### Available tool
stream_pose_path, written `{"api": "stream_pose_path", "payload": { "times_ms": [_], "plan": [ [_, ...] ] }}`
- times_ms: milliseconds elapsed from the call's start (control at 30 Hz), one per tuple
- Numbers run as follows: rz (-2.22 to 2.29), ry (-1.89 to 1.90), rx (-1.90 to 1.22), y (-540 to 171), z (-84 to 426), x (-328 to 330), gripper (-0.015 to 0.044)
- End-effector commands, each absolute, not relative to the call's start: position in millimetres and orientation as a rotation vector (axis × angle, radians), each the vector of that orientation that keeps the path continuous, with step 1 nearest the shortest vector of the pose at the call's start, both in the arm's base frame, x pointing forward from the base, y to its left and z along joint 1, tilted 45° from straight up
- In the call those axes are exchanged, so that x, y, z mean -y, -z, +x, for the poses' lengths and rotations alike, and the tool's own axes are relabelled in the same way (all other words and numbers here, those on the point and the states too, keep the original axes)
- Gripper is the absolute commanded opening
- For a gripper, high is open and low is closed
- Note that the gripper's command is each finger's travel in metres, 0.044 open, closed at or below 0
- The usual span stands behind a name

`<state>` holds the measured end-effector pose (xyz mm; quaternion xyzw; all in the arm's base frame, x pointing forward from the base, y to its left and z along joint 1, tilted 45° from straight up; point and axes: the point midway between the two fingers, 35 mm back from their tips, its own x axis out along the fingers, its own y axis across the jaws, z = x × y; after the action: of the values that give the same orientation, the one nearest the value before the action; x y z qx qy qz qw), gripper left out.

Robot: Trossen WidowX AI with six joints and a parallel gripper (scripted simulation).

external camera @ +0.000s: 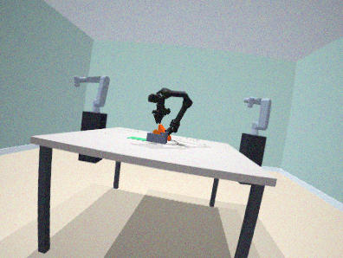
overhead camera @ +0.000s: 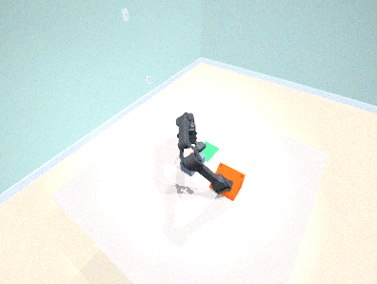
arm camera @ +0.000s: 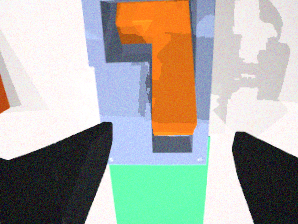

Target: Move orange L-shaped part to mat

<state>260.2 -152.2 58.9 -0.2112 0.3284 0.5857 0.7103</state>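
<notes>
The orange L-shaped part (arm camera: 175, 75) (external camera: 161, 128) is tipped in the pocket of the grey tray (arm camera: 120, 95) (external camera: 156, 138) (overhead camera: 189, 172). Its straight end is raised, with dark pocket floor showing past it in the wrist view; its L-shaped end sits at the pocket's far end in that view. My gripper (arm camera: 173, 135) (external camera: 158, 122) is open and empty, pointing down above the tray. In the wrist view its fingers stand wide on either side of the raised end, not touching it. The green mat (arm camera: 157, 195) (overhead camera: 209, 152) (external camera: 136, 138) lies beside the tray, by the raised end.
The arm's base stands on an orange plate (overhead camera: 233, 172) close to the tray, off one of the tray's long sides. The white table (external camera: 208, 161) carries everything. Two grey arms on black pedestals stand beyond the table in the exterior view.
</notes>
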Motion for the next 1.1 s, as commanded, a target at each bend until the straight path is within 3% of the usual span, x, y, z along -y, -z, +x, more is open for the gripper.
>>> {"api": "stream_pose_path", "payload": {
  "times_ms": [0,1067],
  "plan": [
    [-0.550,-1.332,-0.677,-56.8,261.4,157.6,0.0280],
    [-0.550,-1.332,-0.676,-13.1,268.6,116.2,0.0280]
  ]
}}
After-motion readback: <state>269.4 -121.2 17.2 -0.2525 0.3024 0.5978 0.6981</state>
